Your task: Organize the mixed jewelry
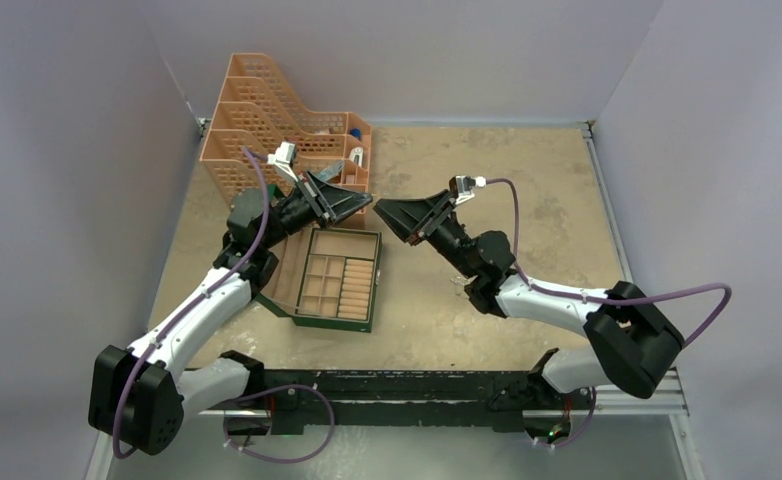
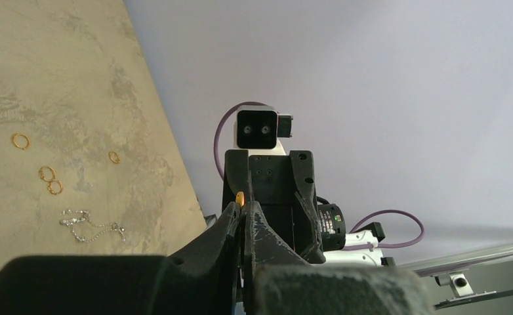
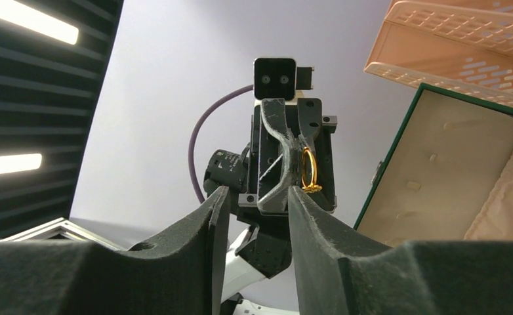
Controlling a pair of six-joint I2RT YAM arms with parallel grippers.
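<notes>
My left gripper [image 2: 244,207] is shut on a thin gold ring [image 2: 240,198], whose edge pokes out above the fingertips. In the right wrist view the same ring [image 3: 308,169] hangs in the left jaws, just beyond my right gripper [image 3: 257,197]. The right gripper is open with nothing between its fingers. From above, the left gripper [image 1: 362,203] and the right gripper [image 1: 385,212] meet tip to tip above the table. Several more gold rings [image 2: 46,173] and a silvery chain [image 2: 86,226] lie on the table.
An open green box [image 1: 313,321] with beige compartments sits below the left gripper, its lid [image 3: 437,170] upright. An orange mesh rack [image 1: 267,120] stands at the back left. Grey walls close in the table on three sides.
</notes>
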